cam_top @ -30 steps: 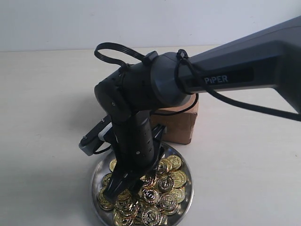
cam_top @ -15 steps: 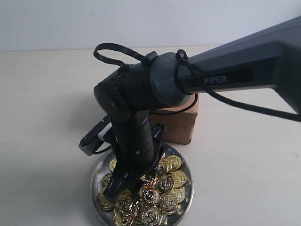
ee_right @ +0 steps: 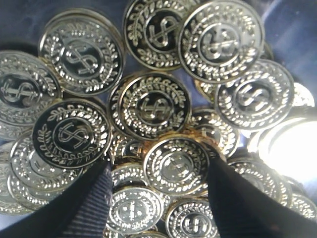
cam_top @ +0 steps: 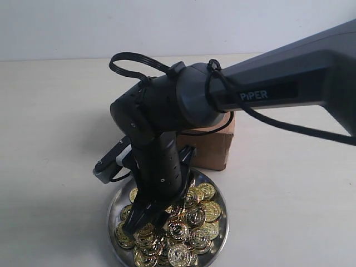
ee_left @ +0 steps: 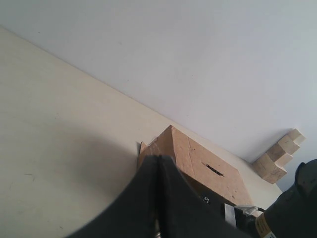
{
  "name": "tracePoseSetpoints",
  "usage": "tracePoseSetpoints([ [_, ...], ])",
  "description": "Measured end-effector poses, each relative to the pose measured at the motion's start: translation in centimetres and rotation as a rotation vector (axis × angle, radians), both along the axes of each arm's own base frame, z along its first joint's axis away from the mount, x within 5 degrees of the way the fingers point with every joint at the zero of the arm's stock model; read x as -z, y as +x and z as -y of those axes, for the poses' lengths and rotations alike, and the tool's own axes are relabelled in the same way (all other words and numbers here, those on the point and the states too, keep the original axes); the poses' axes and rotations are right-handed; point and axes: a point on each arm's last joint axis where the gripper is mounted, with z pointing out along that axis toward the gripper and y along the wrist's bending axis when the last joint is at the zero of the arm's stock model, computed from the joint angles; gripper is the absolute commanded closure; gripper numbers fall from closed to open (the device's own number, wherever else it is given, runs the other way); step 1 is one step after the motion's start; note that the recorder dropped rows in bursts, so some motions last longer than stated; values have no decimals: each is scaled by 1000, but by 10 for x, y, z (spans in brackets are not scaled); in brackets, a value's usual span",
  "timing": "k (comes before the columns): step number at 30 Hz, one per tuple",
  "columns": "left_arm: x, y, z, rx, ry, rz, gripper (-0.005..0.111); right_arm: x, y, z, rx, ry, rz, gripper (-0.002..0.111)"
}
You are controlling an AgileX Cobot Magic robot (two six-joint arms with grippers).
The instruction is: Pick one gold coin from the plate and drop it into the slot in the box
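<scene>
The round silver plate sits at the front of the table, filled with several gold coins. My right gripper points down into the pile and is open. In the right wrist view its two dark fingers straddle the coins, and one gold coin lies between them against the other finger; my right gripper grips nothing. The brown box stands just behind the plate, mostly hidden by the arm. In the left wrist view my left gripper is shut and empty, in front of the box and its slot.
The right arm's dark forearm crosses the scene from the right, with a cable looping above the wrist. A stack of pale wooden blocks stands beyond the box near the wall. A bare patch of plate shows beside the coins.
Almost nothing; the right arm's wrist has edged slightly left while its open gripper stays down in the coins.
</scene>
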Motion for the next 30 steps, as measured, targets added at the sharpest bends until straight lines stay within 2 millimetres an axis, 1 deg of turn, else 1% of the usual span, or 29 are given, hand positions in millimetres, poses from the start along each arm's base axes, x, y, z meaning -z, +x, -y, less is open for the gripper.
tracePoseSetpoints([
  [30, 0, 0, 0, 0, 0, 0, 107, 0, 0, -1, -11, 17, -4, 52],
])
